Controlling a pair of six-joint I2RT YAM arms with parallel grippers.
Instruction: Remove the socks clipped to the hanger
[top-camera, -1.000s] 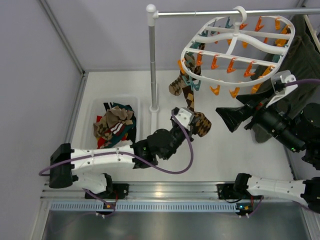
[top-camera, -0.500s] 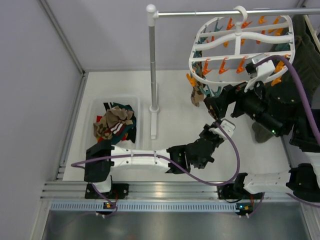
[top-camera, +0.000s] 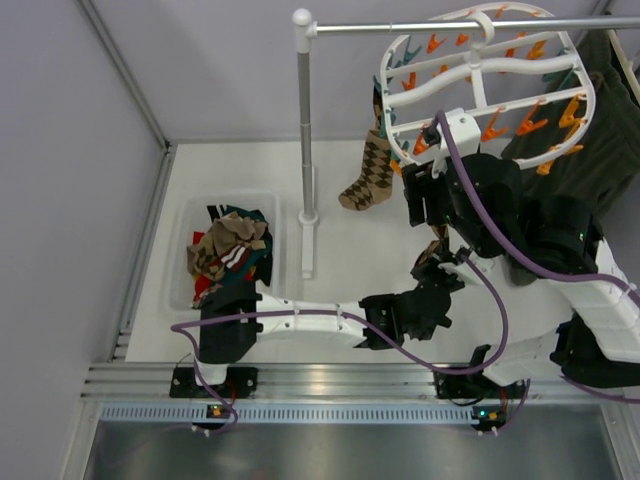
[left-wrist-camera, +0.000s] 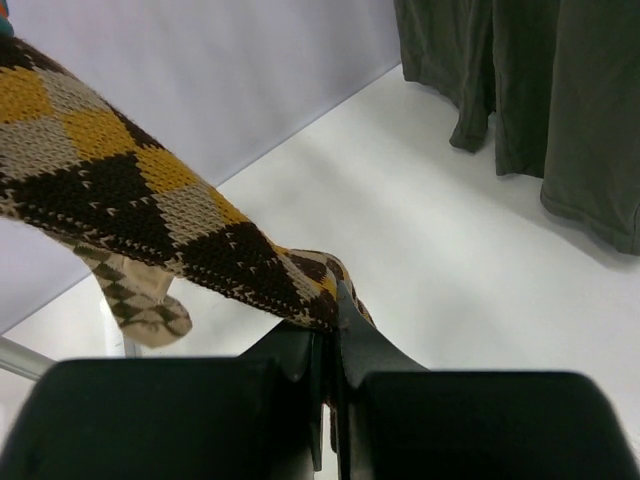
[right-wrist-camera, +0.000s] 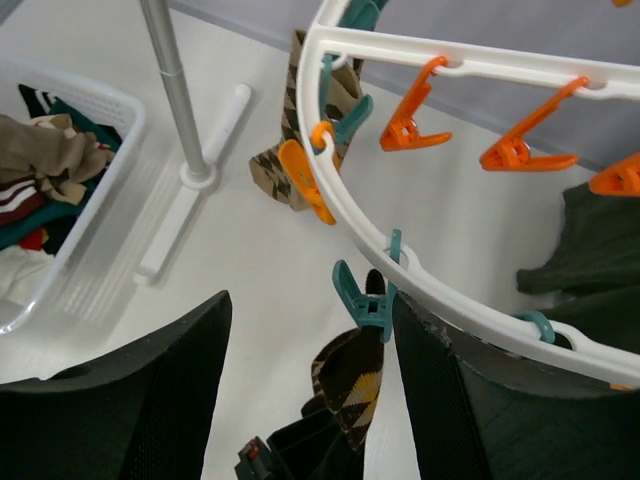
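The white hanger (top-camera: 480, 75) hangs from the rail at the top right, with orange and teal clips. In the right wrist view a teal clip (right-wrist-camera: 365, 300) on the hanger's rim (right-wrist-camera: 430, 280) holds a dark brown and yellow argyle sock (right-wrist-camera: 355, 385). My left gripper (left-wrist-camera: 330, 315) is shut on that sock's lower end (left-wrist-camera: 150, 200), and the sock runs taut up to the left. It sits below the hanger in the top view (top-camera: 436, 262). My right gripper (right-wrist-camera: 312, 300) is open, with its fingers on either side of the teal clip. A tan argyle sock (top-camera: 368, 175) hangs clipped at the hanger's left edge.
A white basket (top-camera: 185, 225) with socks in it stands at the left. The grey pole rack (top-camera: 303, 120) stands between the basket and the hanger. A dark green garment (top-camera: 590, 130) hangs at the far right, behind my right arm.
My left gripper moved right from the hanging socks and now holds the dark sock. My right arm swung up and left to the hanger's near rim. The hanger tilted and the tan sock swung left.
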